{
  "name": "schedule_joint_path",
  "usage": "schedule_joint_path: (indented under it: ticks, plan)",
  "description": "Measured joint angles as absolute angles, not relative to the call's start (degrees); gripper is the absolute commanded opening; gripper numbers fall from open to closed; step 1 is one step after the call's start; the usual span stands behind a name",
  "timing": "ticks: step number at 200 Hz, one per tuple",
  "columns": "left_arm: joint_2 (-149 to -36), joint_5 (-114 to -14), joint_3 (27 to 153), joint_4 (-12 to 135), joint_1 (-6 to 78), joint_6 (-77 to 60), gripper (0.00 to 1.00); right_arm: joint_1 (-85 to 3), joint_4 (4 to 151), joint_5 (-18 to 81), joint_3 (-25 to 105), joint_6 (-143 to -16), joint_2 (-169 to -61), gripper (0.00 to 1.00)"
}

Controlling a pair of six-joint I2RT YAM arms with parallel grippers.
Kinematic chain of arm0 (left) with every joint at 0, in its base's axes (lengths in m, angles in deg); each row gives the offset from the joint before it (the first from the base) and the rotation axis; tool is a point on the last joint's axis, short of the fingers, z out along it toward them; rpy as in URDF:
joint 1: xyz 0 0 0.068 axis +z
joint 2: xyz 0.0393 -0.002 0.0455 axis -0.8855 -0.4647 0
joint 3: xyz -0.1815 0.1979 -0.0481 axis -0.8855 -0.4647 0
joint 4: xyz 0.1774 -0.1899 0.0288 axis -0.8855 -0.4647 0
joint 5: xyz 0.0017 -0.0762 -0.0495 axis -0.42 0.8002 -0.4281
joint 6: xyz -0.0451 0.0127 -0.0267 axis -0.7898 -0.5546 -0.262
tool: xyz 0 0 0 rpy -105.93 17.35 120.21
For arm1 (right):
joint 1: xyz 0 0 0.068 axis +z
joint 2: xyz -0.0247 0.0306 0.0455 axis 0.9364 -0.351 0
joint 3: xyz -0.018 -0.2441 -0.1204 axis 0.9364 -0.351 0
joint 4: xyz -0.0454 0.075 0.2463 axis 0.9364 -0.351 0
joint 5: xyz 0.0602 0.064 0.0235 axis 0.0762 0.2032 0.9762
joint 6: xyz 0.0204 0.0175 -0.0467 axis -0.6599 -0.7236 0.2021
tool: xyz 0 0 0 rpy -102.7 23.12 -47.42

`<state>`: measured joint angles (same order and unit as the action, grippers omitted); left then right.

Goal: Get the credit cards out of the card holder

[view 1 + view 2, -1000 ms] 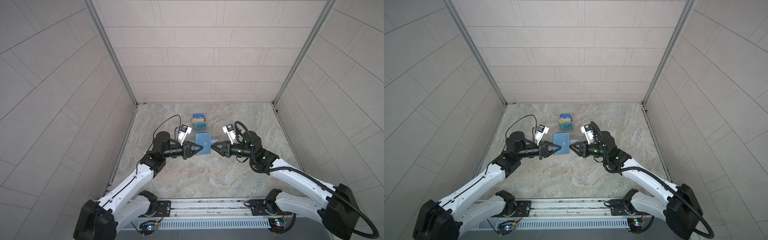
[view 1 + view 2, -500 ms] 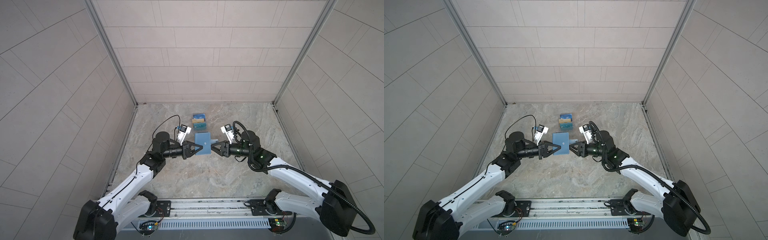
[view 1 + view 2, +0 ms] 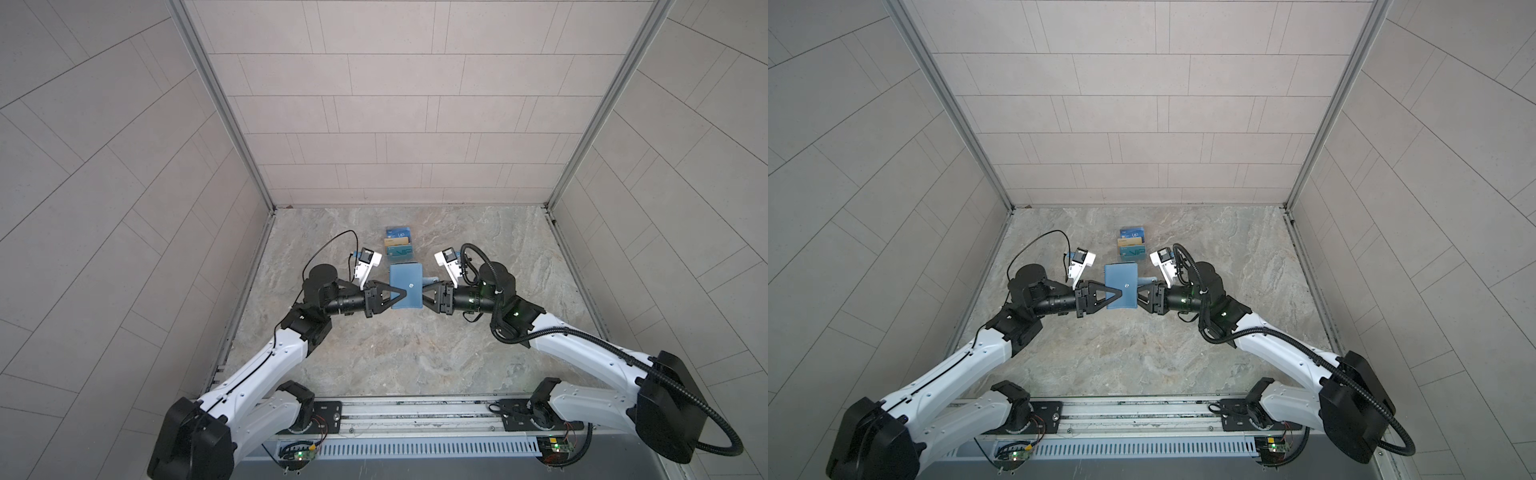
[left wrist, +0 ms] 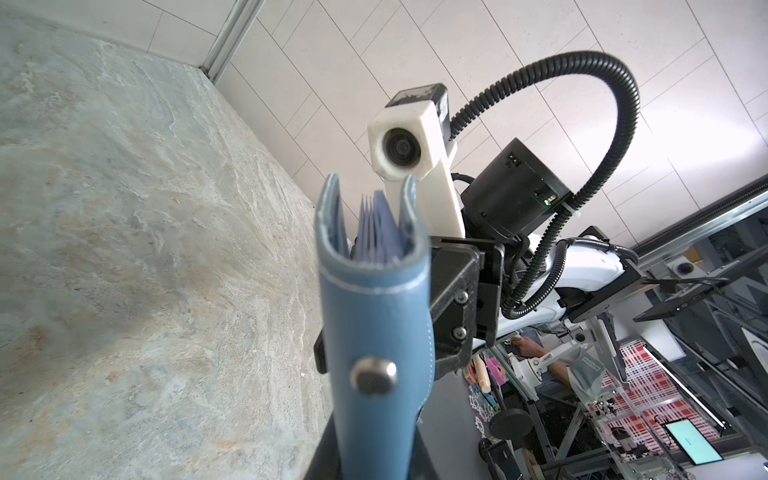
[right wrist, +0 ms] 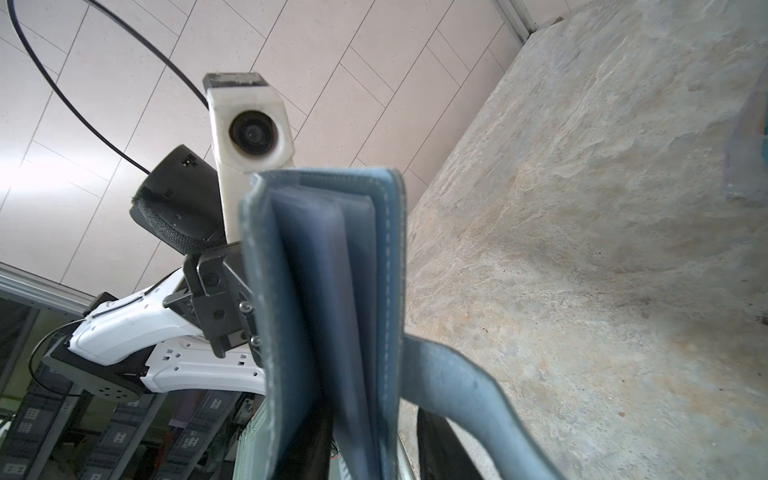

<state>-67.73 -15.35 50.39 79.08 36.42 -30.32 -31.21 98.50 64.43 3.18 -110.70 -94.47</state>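
Note:
The teal-blue card holder (image 3: 406,286) (image 3: 1121,286) hangs above the floor, its snap tab (image 3: 430,279) unfastened and sticking out to the right. My left gripper (image 3: 405,294) (image 3: 1120,294) is shut on its spine side, with the covers (image 4: 374,324) rising between the jaws. My right gripper (image 3: 424,296) (image 3: 1139,296) sits at the open edge. One finger is between a cover (image 5: 266,311) and the pale-blue sleeves (image 5: 328,270), the other outside the far cover, a sliver of gap showing. The credit cards are in the clear stand behind the card holder.
A clear tiered stand with several cards (image 3: 399,249) (image 3: 1131,245) stands just behind the card holder. It is a blur at the edge of the right wrist view (image 5: 748,145). Tiled walls close the marbled floor (image 3: 415,353) on three sides.
My right gripper has moved left onto the card holder's open edge, and its jaws have narrowed a little. The left gripper and the card holder have stayed put.

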Motion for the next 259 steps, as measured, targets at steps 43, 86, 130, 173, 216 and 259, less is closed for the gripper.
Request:
schedule_joint_path:
  ticks: [43,86,130,173,216,259]
  plan:
    - [-67.1,-16.0,50.3,77.7,36.4,-29.8,0.21,-30.8,98.3,64.8,3.2,-110.4,-94.0,0.17]
    - [-66.7,-17.6,50.4,74.4,36.4,-27.1,0.53,-30.4,94.3,64.0,3.2,-108.2,-91.4,0.09]
    - [-65.9,-21.6,50.5,69.3,36.4,-24.0,0.68,-30.4,82.1,58.6,5.7,-103.2,-91.2,0.01]
    - [-64.5,-29.9,50.9,61.3,32.8,-18.9,0.7,-30.3,64.3,46.9,14.5,-94.8,-93.3,0.0]
    - [-67.0,-37.4,50.6,60.4,28.2,-17.3,0.7,-28.5,50.9,34.6,19.7,-90.5,-103.3,0.0]
    - [-70.8,-43.4,47.6,64.7,26.0,-18.8,0.69,-25.1,43.0,26.4,23.9,-89.5,-110.7,0.0]
